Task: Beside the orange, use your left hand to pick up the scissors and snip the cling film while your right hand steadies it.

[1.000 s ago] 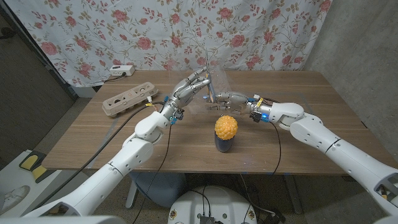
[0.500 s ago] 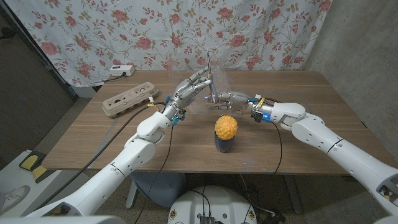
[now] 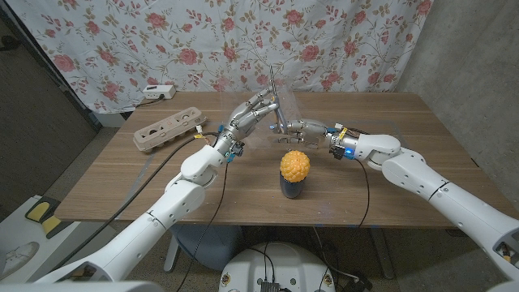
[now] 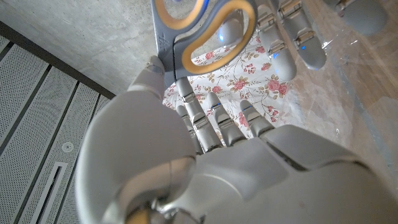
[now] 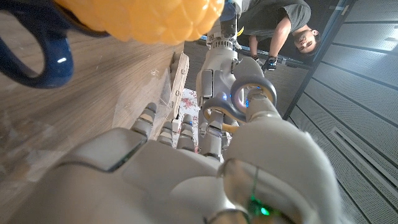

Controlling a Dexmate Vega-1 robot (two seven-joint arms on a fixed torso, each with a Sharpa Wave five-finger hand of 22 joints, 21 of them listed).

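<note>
The left hand (image 3: 253, 111) is raised above the middle of the wooden table (image 3: 405, 122), its fingers gripping the scissors (image 3: 271, 88), blades pointing up. The left wrist view shows the scissors' grey handle loop with an orange lining. The right hand (image 3: 302, 130) meets it from the other side, fingers closed on the cling film (image 3: 285, 107), a thin clear sheet standing between the two hands. The orange (image 3: 295, 165), bumpy-skinned, sits atop a dark cup (image 3: 292, 188) just in front of the hands. A cardboard egg carton (image 3: 169, 128) lies well apart by the left edge. The near half of the table offers open room.
</note>
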